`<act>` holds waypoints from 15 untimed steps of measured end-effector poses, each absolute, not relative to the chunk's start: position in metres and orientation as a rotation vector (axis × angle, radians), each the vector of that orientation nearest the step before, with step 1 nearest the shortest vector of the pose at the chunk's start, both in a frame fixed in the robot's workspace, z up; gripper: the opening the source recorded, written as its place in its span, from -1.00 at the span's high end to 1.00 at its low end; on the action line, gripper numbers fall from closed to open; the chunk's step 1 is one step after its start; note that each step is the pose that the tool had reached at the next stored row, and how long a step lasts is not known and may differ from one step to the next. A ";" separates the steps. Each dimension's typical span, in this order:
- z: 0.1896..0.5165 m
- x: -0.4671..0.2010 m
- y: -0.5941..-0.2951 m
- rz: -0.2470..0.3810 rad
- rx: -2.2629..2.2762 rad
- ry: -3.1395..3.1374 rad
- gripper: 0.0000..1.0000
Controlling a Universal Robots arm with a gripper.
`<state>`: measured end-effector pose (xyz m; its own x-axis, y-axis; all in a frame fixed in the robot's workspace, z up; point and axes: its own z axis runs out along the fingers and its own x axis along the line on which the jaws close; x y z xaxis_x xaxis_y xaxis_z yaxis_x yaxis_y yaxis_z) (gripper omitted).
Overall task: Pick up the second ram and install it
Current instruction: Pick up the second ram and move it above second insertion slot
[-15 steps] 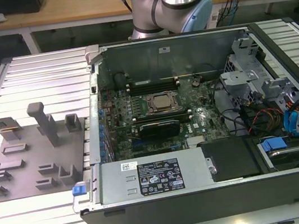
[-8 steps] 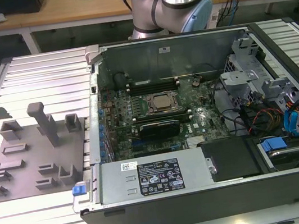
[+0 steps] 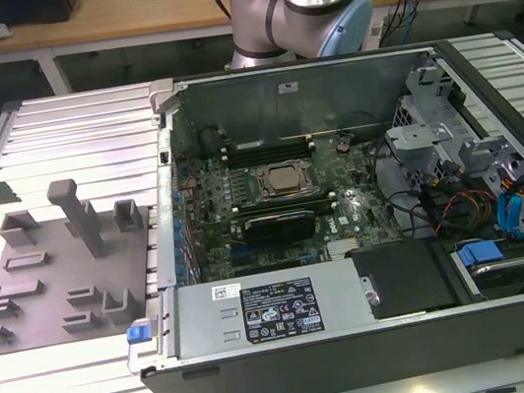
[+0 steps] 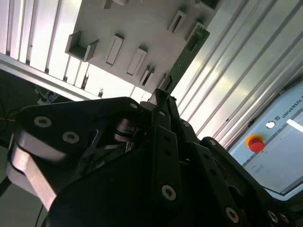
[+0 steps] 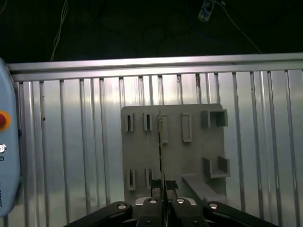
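Note:
My gripper (image 5: 162, 189) is shut on the second ram (image 5: 161, 142), a thin board seen edge-on that sticks out from between the fingers. The second wrist view shows the ram (image 4: 189, 49) as a narrow green stick reaching out from the gripper (image 4: 163, 97). In both wrist views it hangs in the air well above the gray plastic plate (image 5: 142, 151) with its posts and slots. The exterior view has that plate (image 3: 56, 279) on the ribbed table, to the left of the open computer case (image 3: 365, 340). Inside the case lie the motherboard's CPU socket (image 3: 285, 181) and long memory slots (image 3: 264, 146).
The arm's base (image 3: 296, 2) stands behind the case. A tall post (image 3: 71, 217) rises from the plate. A drive cage and cables (image 3: 479, 182) fill the case's right side. A panel with a red button (image 4: 255, 143) sits beside the table, and a workbench runs along the back.

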<state>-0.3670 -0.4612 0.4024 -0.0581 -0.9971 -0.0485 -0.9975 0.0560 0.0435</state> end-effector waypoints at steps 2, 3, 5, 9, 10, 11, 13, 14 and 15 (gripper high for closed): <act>0.402 -0.354 -0.461 0.102 -2.152 2.279 0.78; 0.402 -0.346 -0.461 0.102 -2.152 2.279 0.78; 0.402 -0.335 -0.461 0.102 -2.152 2.279 0.78; 0.402 -0.316 -0.461 0.102 -2.152 2.279 0.78; 0.402 -0.313 -0.461 0.102 -2.152 2.279 0.78; 0.402 -0.309 -0.461 0.102 -2.152 2.279 0.78; 0.402 -0.300 -0.461 0.102 -2.152 2.279 0.78; 0.402 -0.293 -0.461 0.102 -2.152 2.279 0.78; 0.402 -0.286 -0.461 0.102 -2.152 2.279 0.78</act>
<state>-0.2862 -0.4609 0.4024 -0.0581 -0.9971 -0.0485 -0.9975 0.0560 0.0435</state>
